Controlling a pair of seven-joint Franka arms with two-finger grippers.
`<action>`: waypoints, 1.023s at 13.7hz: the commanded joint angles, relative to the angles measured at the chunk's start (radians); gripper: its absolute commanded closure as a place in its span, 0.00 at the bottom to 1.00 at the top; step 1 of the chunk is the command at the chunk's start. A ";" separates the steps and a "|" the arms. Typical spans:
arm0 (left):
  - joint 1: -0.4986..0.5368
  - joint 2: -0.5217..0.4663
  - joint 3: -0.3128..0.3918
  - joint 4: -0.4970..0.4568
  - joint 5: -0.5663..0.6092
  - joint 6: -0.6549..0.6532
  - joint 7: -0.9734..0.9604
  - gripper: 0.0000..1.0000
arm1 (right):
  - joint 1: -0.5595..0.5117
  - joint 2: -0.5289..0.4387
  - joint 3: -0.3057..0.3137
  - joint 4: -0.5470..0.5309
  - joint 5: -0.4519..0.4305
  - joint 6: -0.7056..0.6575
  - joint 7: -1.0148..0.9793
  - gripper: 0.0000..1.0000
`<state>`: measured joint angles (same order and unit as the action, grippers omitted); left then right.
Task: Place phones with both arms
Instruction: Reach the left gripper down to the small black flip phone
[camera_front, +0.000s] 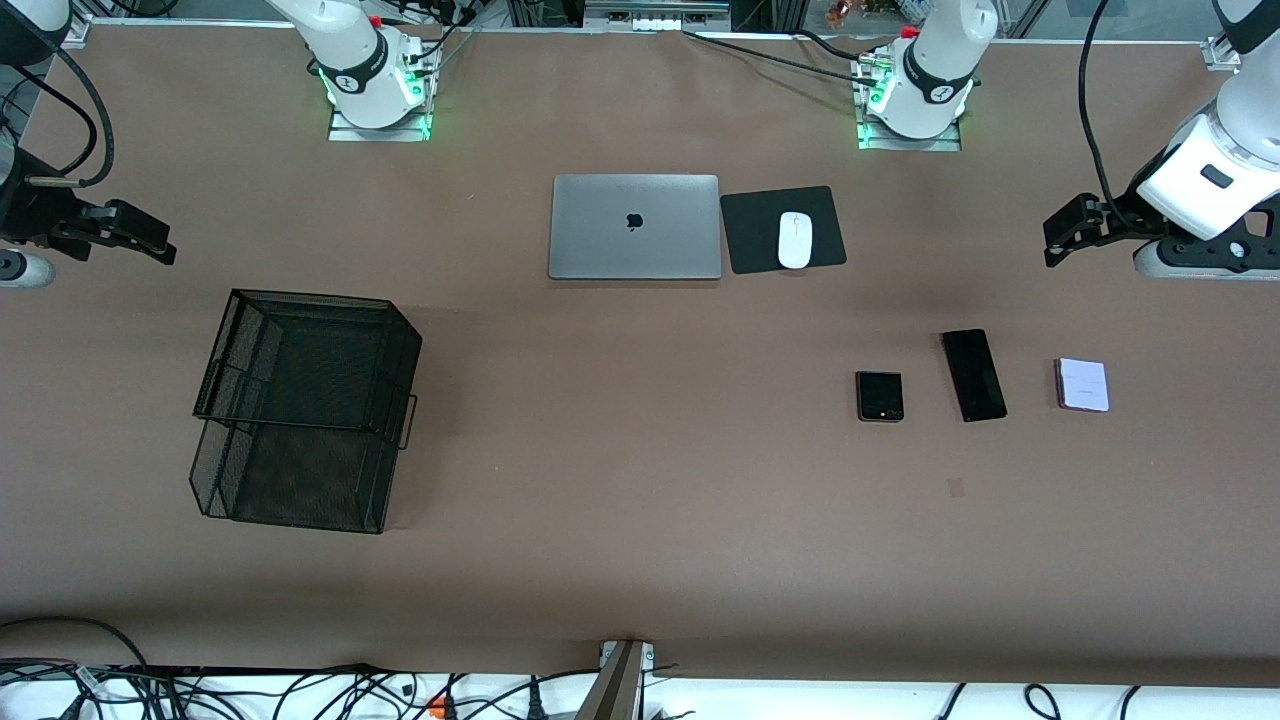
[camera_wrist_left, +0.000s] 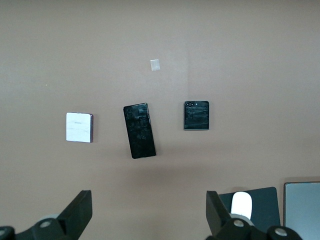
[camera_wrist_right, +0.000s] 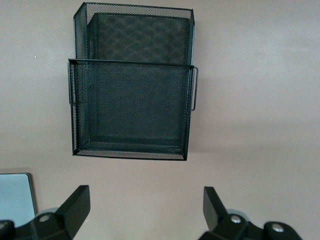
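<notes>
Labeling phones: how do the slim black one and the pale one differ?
The slim black phone is long, narrow and dark; the pale phone is short, squarish and white. The black one lies slightly angled, the pale one nearly square-on and nearer the left arm's end. Both lie flat, untouched.

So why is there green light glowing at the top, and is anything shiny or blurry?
Front view: green lamps glow at both arm bases, tinting the table; the laptop shows a soft sheen. Left wrist view: the long black phone reflects patchy light. Right wrist view: the mesh basket looks sharp, lighting even.
</notes>
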<state>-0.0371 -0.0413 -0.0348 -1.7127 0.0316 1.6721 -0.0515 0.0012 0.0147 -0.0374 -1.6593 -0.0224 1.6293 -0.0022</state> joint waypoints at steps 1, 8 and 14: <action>-0.006 0.015 0.009 0.033 -0.016 -0.015 0.002 0.00 | -0.010 0.001 0.008 0.013 0.018 -0.003 0.001 0.00; -0.006 0.038 0.009 0.038 -0.032 -0.041 0.001 0.00 | -0.010 -0.001 0.008 0.013 0.019 0.000 0.001 0.00; -0.007 0.193 0.007 0.065 -0.030 -0.032 0.024 0.00 | -0.010 0.001 0.008 0.013 0.021 0.010 0.001 0.00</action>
<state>-0.0387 0.0553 -0.0347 -1.6955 0.0258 1.6514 -0.0502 0.0012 0.0147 -0.0374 -1.6593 -0.0216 1.6343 -0.0022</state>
